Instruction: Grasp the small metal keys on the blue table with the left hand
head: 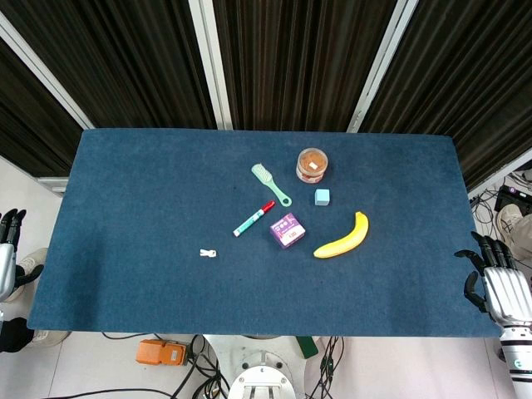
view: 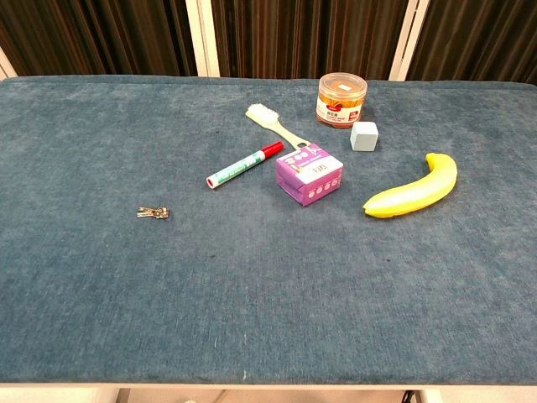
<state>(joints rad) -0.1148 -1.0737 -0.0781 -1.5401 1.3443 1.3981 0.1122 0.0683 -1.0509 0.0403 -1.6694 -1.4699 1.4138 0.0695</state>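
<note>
The small metal keys (head: 208, 253) lie flat on the blue table (head: 150, 183), left of centre and toward the front; the chest view shows the keys (view: 153, 213) on the table (view: 252, 294) too. My left hand (head: 8, 249) hangs off the table's left edge, far from the keys, fingers pointing level and holding nothing. My right hand (head: 497, 283) sits beyond the front right corner, fingers partly curled and empty. Neither hand appears in the chest view.
Right of the keys lie a red-capped marker (head: 253, 219), a green brush (head: 271, 184), a purple box (head: 287, 230), a small light-blue cube (head: 322, 197), a jar (head: 312, 165) and a banana (head: 342, 237).
</note>
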